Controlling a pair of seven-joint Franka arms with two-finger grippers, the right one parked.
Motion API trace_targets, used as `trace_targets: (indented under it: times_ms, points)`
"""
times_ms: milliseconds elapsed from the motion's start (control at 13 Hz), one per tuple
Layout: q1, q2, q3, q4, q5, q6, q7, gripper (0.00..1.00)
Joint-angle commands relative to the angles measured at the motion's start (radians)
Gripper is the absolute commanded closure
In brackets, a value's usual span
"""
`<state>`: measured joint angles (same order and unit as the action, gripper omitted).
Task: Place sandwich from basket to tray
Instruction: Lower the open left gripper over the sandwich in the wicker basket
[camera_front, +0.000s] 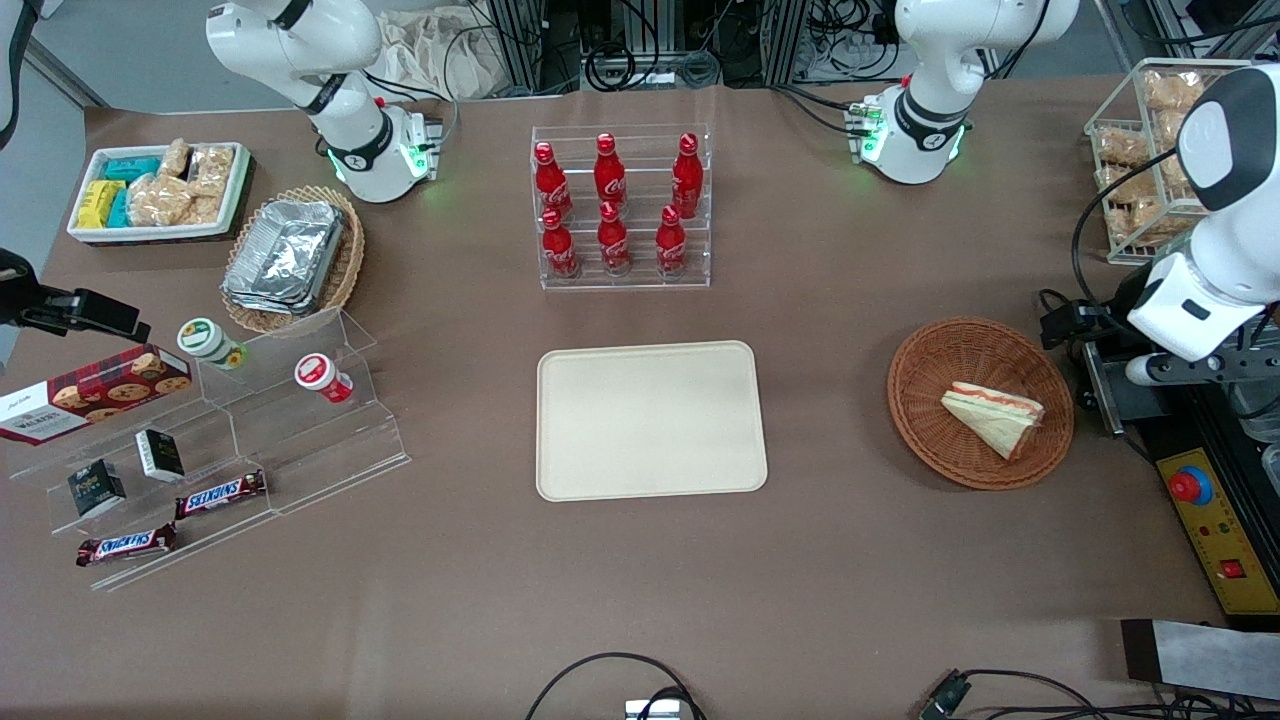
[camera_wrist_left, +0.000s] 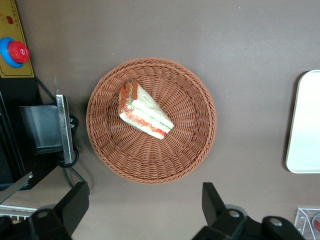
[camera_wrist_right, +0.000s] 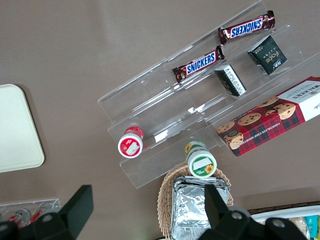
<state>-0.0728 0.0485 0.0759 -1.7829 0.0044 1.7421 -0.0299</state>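
Note:
The sandwich (camera_front: 993, 415), a pale bread wedge with orange-pink filling at its edge, lies in the round reddish-brown wicker basket (camera_front: 925, 400). Both also show in the left wrist view, the sandwich (camera_wrist_left: 144, 112) near the middle of the basket (camera_wrist_left: 192, 150). The cream-beige tray (camera_front: 650, 418) lies flat and bare at the table's middle; its edge shows in the left wrist view (camera_wrist_left: 305, 125). My left gripper (camera_wrist_left: 145, 205) is open wide and empty, high above the table just outside the basket's rim. In the front view only the arm's white wrist (camera_front: 1190, 300) shows beside the basket.
A clear rack of red cola bottles (camera_front: 620, 205) stands farther from the front camera than the tray. A control box with a red stop button (camera_front: 1190, 487) and a grey bracket (camera_front: 1095, 390) sit beside the basket. Snack shelves (camera_front: 200, 440) and a foil-tray basket (camera_front: 290, 255) lie toward the parked arm's end.

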Motion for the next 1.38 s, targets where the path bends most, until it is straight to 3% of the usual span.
trace_targets:
  times_ms: [0,231,615,1000,1308]
  points:
    - [-0.004,0.088,0.002,0.121,0.014,-0.061,0.007,0.00]
    - [0.005,0.111,0.007,0.131,0.000,-0.067,-0.004,0.00]
    - [0.028,0.083,0.013,-0.099,-0.021,0.179,-0.472,0.00]
    - [0.053,0.143,0.013,-0.323,-0.020,0.551,-0.487,0.00]
    - [0.054,0.221,0.015,-0.340,-0.017,0.632,-0.484,0.00]
